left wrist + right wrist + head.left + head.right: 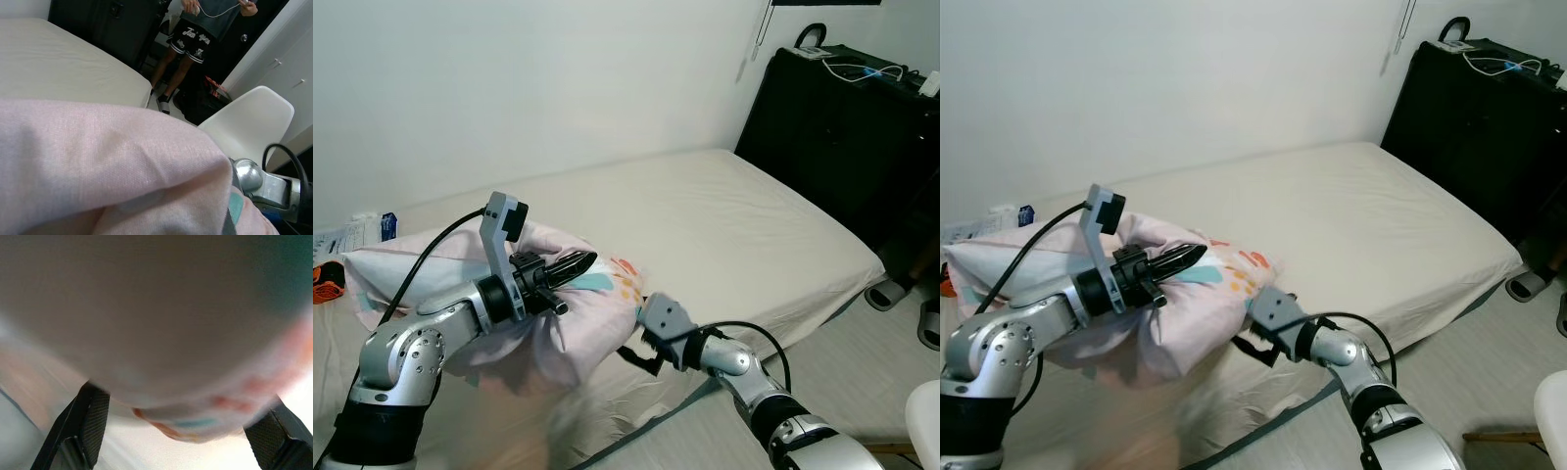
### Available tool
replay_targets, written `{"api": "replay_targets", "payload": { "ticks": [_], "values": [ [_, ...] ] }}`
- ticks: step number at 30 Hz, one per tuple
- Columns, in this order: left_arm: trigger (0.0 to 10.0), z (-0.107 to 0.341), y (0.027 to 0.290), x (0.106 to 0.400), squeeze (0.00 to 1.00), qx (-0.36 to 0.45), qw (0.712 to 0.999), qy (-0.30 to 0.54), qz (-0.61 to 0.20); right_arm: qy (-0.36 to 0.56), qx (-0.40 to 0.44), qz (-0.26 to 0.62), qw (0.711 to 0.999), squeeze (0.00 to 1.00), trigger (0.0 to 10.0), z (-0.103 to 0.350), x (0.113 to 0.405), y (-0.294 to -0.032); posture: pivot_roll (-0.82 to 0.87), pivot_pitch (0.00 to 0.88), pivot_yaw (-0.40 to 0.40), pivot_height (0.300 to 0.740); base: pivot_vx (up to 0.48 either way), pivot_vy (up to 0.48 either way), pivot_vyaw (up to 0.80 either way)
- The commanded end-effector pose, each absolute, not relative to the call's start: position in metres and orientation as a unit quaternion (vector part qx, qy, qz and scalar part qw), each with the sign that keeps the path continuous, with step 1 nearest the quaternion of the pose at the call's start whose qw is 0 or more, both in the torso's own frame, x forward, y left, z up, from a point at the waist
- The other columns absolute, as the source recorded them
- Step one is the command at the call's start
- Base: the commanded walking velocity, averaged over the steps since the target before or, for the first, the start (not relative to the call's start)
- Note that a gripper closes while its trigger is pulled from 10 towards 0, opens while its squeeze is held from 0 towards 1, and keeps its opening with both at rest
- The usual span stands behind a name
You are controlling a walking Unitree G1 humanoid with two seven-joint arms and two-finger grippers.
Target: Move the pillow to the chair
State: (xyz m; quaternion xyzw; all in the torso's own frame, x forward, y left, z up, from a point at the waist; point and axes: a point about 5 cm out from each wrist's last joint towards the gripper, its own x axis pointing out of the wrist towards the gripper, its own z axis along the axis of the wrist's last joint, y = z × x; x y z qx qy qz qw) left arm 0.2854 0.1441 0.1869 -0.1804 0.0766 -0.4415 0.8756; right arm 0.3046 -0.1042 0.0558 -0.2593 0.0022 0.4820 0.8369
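Near left, in the air above the cream-sheeted bed [734, 220]: soft pale pink fabric pillow with coloured patches [558, 328], bunched up at the mattress's near edge, long axis running left to right.

Left pincer [576, 264] lies across the top of the pillow, black fingers [570, 266] drawn together to a point and aimed right. No fabric seen between the tips, so whether it pinches any cloth I cannot tell. Its wrist view looks over a pink fold toward the bed's far end.

Right pincer [178, 431] is at the pillow's right end, low, coming from the near side. Its wrist view has two black fingers [90, 423] spread wide with the pillow bulging just ahead between them; open, not closed on anything.

White moulded plastic chair [247, 125] stands on the floor to the right, beyond the bed's corner; its rim also shows at near right [925, 416]. A person in dark shorts [193, 36] stands further off by a black cabinet [847, 127].

Judgement: pillow sits between both pincers, right one closer to the chair side. The move turns on the right fingers closing on that end, then carrying rightward.
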Motion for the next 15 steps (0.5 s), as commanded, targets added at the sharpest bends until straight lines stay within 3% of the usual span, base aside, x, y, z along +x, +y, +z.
{"api": "replay_targets", "payload": {
  "ticks": [1,6,15],
  "values": [
    [10.0,0.198,0.133,0.282,0.00,-0.185,0.863,0.054,-0.468,-0.044,-0.311,0.504,0.804,0.00,10.0,0.056,0.297,-0.094,0.11,0.000,-0.107,0.740,0.000,0.000,0.00],
    [10.0,0.197,0.133,0.283,0.00,-0.200,0.865,0.051,-0.457,-0.119,-0.408,0.450,0.786,0.00,10.0,0.062,0.298,-0.092,0.11,0.000,-0.104,0.740,0.000,0.000,0.00],
    [10.0,0.198,0.130,0.285,0.00,-0.207,0.865,0.049,-0.454,-0.197,-0.461,0.362,0.786,0.00,10.0,0.081,0.311,-0.096,0.11,0.000,-0.106,0.740,0.000,0.000,0.00]
  ]
}}
